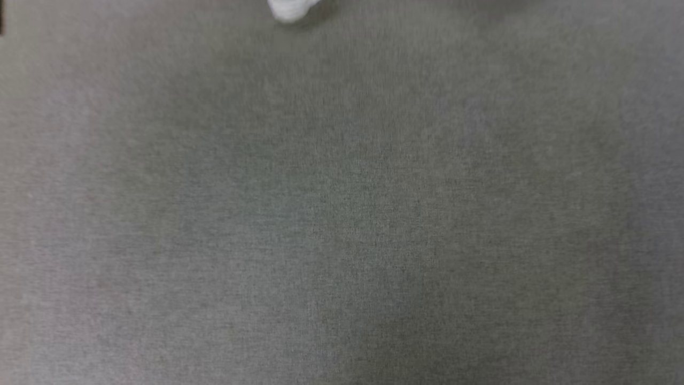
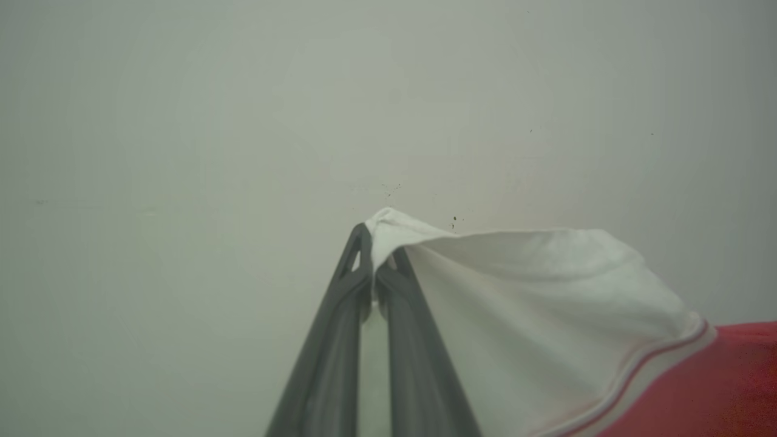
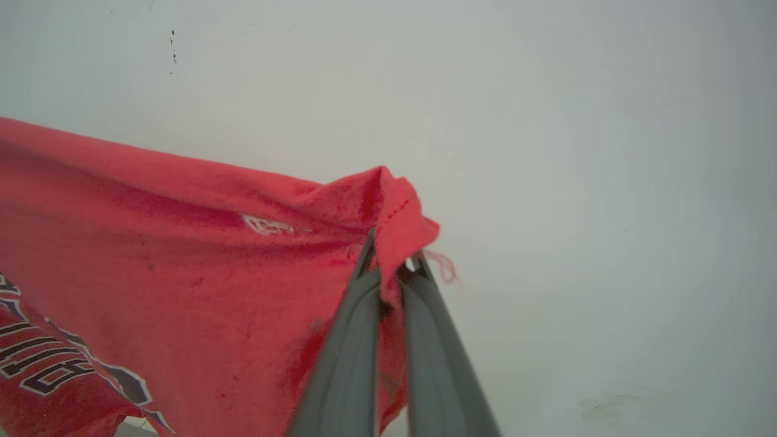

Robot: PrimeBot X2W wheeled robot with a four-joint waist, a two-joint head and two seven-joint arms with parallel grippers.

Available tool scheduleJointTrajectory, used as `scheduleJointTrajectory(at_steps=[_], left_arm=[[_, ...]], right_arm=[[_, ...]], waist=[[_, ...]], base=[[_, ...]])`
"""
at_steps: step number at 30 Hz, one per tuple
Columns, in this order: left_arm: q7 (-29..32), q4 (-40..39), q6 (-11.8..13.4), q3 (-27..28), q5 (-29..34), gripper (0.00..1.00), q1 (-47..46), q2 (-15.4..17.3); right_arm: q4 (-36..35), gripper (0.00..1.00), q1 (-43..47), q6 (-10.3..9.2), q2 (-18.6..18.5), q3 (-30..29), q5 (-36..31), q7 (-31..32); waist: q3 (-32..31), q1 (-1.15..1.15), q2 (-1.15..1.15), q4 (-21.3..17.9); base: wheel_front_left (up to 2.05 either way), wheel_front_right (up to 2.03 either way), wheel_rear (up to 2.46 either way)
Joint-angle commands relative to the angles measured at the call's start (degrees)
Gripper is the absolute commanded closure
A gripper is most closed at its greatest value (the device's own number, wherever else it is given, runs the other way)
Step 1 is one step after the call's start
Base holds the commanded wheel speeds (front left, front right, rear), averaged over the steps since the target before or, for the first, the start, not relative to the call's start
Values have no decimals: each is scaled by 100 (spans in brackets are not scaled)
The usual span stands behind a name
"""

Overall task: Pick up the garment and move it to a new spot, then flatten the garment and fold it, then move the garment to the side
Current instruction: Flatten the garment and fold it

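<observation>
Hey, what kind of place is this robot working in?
Probably a plain indoor room or lab: grey cloth-like table top, a bare pale surface behind, and the garment pinched by the left tool and right tool.

one garment [image 3: 182, 243], one pair of left fingers [image 2: 328, 340], one pair of right fingers [image 3: 346, 340].

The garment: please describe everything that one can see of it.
The garment is a soft red T-shirt, held up by both arms. The left fingers pinch the edge of its white sleeve, which has striped trim. The right fingers pinch a red hem corner. A black-and-white print shows partly.
</observation>
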Motion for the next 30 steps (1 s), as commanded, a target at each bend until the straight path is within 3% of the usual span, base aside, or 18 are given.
scheduleJointTrajectory(at_steps=[1, 11, 16, 24, 30], left_arm=[[-73, 142, -35, 2, 7, 100, -154, 41], [-293, 818, -203, 23, -133, 100, -443, -16], [-396, 1155, -298, 33, -235, 100, -187, -126], [-440, 1367, -389, 60, -484, 100, 854, -277], [-439, 905, -403, 161, -673, 100, 2421, -263]], right_arm=[[121, 100, -220, -6, -19, 35, -23, -114], [749, 100, -808, -6, 166, 351, 161, -415], [1320, 100, -711, -6, 288, 560, 321, -628], [1890, 100, 197, -6, 345, 1110, 667, -949], [1825, 100, 1493, -6, 304, 1503, 1078, -1255]], waist=[[524, 0, 0, -13], [1375, 0, 0, 35], [1474, 0, 0, 75], [970, 0, 0, 158], [214, 0, 0, 168]], base=[[0, 0, 0], [0, 0, 0], [0, 0, 0], [0, 0, 0], [0, 0, 0]])
